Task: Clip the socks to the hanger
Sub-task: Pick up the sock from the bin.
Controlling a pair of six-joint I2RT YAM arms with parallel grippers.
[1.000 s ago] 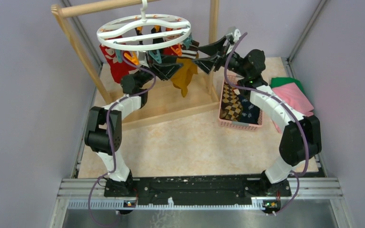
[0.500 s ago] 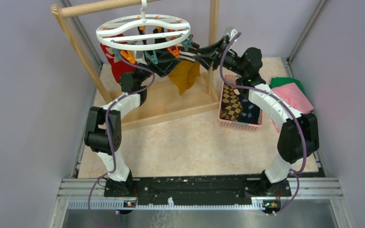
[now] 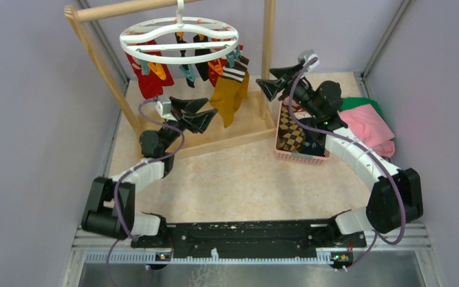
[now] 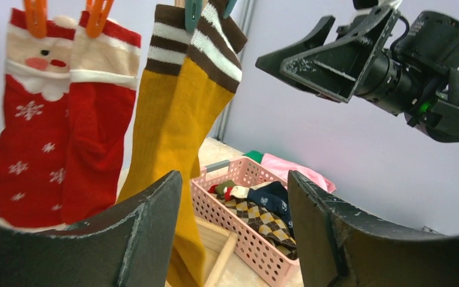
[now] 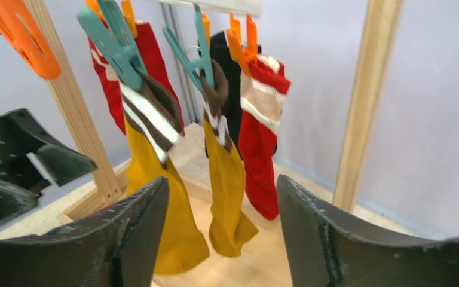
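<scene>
Several socks (image 3: 291, 133) are lying in the basket (image 3: 302, 157) beneath the right hand (image 3: 270, 81), farther from the left hand (image 3: 205, 113); both are gaping apart, empty.

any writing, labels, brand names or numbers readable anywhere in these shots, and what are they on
None: no word, number or brand mark can be read in any view.
The red socks carry only a Santa face and snowflakes, which are pictures, not text.
The hanger and the pink basket show no legible label.
</scene>
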